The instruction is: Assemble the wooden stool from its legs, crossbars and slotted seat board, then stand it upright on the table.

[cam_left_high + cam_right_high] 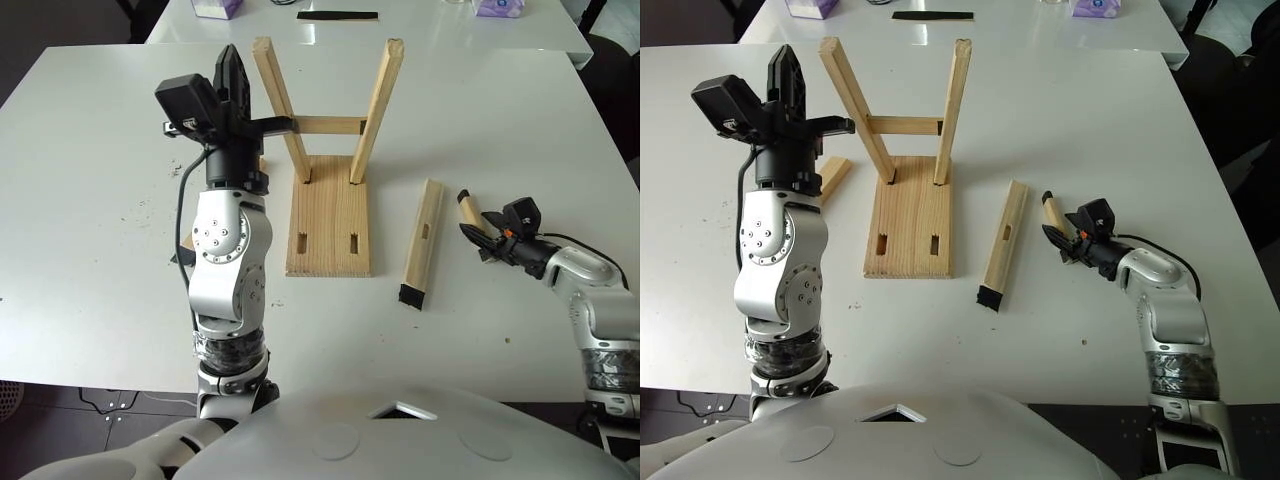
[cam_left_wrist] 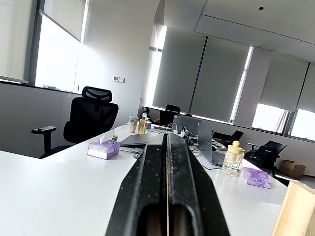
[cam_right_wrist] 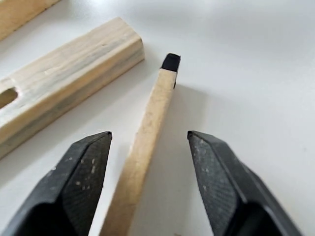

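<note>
White table (image 1: 100,150) is carrying a half-built stool, with a second table (image 1: 420,30) standing beyond its far edge. The right gripper (image 3: 148,140) is hanging low over the right side of the table. Its fingers are spreading wide on either side of a thin stick (image 3: 160,93) with a black tip, and neither is touching it. The left gripper (image 1: 230,62) is standing raised on the left, pointing up and away, its fingers pressing together on nothing. Just left of the thin stick, a loose leg (image 1: 422,240) is lying flat with its black foot at the near end. Further left, the seat board (image 1: 328,215) is lying flat. Two legs (image 1: 282,110) are standing in its far slots, leaning apart toward the top, with a crossbar (image 1: 330,125) joining them. The board's two near slots are sitting open. Another loose leg is lying just left of the board, behind the left arm.
</note>
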Controlling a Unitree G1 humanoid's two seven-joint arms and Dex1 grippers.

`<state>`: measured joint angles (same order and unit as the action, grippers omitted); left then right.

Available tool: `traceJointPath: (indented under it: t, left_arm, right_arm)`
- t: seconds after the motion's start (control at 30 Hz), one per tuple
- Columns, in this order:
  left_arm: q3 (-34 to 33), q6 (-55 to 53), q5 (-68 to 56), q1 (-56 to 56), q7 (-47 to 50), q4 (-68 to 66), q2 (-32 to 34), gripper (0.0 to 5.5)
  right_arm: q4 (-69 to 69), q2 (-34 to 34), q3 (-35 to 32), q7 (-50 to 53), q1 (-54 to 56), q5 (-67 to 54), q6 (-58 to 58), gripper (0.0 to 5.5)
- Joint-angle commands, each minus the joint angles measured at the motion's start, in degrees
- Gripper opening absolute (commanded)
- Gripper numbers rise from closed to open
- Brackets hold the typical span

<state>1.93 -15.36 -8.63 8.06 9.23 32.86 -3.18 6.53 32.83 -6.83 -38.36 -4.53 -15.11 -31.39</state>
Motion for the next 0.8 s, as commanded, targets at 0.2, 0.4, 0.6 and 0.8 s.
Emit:
traceJointPath:
  t: [0.2, 0.4, 0.6, 0.8]
  left_arm:
    - [1.19, 1.78, 1.92, -3.45, 2.36, 1.06, -2.38, 0.00]
    - [1.46, 2.45, 2.22, -4.30, 2.92, 0.91, -2.18, 0.00]
    - [0.92, 2.30, 1.65, -3.23, 2.41, 0.51, -1.66, 0.00]
    - [-0.15, 1.50, 0.74, -2.54, 1.99, 0.81, -1.27, 0.00]
  right_arm:
    - [5.46, 5.12, -1.42, -1.88, -3.86, -0.51, -4.11, 2.84]
    - [5.14, 6.60, -0.01, -1.27, -6.46, 1.58, -2.25, 2.38]
    - [5.93, 5.99, 0.03, -0.74, -8.98, 1.60, -1.43, 1.27]
    - [3.20, 5.91, 0.39, 0.53, -10.65, 3.97, 3.34, 0.41]
